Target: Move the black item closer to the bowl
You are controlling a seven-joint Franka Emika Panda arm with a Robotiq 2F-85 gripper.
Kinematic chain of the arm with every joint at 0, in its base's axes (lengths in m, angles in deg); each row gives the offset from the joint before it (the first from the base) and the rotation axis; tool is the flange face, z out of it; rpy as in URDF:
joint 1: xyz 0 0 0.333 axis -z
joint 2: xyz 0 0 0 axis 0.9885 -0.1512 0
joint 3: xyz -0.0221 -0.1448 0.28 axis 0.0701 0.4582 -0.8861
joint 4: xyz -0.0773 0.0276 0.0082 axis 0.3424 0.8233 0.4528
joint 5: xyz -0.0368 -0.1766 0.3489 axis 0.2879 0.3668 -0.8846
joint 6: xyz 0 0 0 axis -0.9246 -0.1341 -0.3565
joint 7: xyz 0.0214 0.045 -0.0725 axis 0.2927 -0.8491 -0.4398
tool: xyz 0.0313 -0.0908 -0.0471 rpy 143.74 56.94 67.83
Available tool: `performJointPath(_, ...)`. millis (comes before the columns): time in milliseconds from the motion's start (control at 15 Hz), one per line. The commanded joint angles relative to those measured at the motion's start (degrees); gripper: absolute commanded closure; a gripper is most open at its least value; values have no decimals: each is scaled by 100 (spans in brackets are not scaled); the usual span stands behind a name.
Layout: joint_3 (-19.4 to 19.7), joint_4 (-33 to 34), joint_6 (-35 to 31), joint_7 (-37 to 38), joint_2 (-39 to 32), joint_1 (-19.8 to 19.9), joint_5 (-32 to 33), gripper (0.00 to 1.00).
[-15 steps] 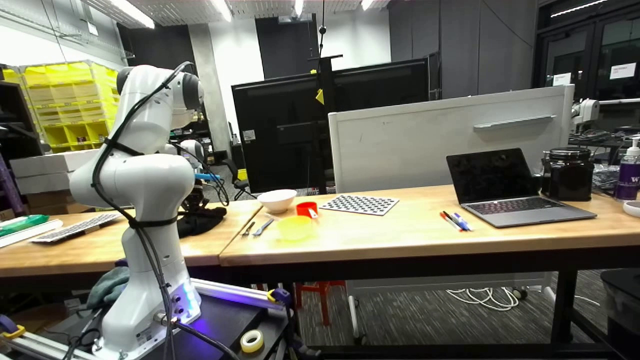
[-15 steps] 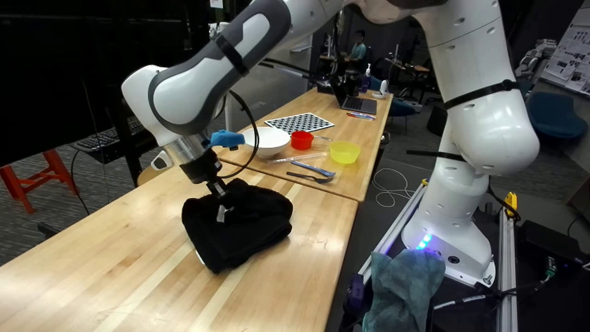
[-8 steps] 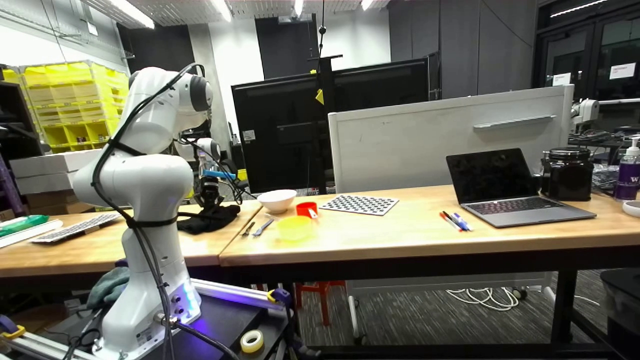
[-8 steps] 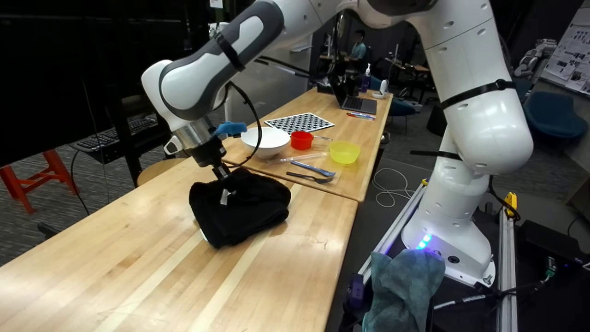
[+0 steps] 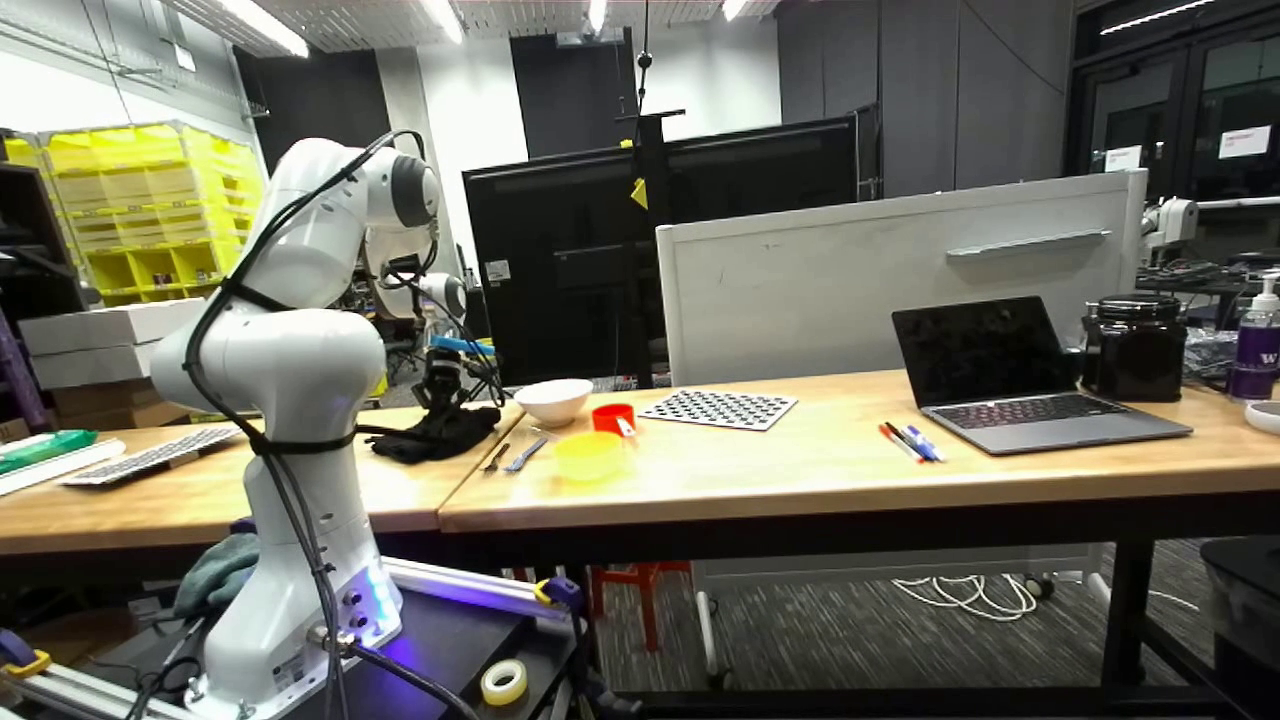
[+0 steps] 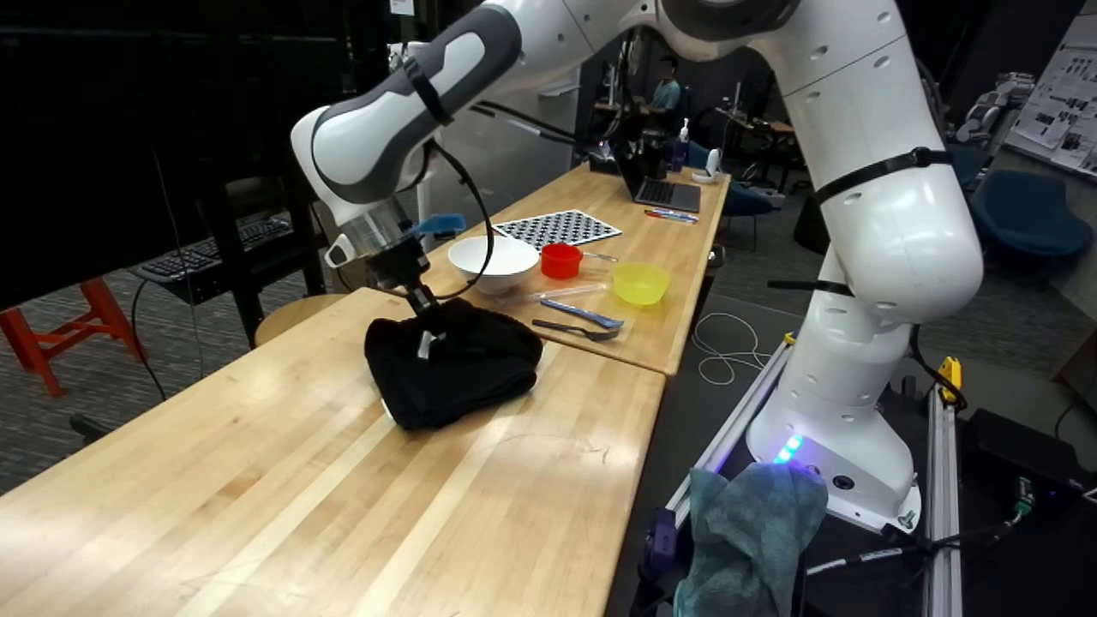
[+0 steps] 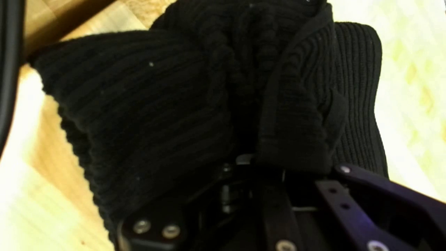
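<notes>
in an exterior view, the gripper [image 6: 430, 326] is pinched on a fold of the black cloth [image 6: 467, 373]; the white bowl [image 6: 506, 267] sits near it, apart, at one o'clock

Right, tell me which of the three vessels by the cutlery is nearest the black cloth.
The white bowl, largest of the three: both exterior views show it closest to the black cloth, the red cup and yellow bowl farther off.
</notes>
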Motion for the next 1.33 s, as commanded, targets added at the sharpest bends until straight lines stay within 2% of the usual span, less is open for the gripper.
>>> performJointPath(0, 65, 382, 296, -145, -178, 23, -66, 98)
performJointPath(1133, 266, 1598, 1187, -209, -763, 106, -75, 98)
performJointPath(1200, 269, 1648, 1229, -192, -794, 98, -60, 96)
performJointPath(1267, 275, 1666, 1230, -168, -812, 87, -42, 67)
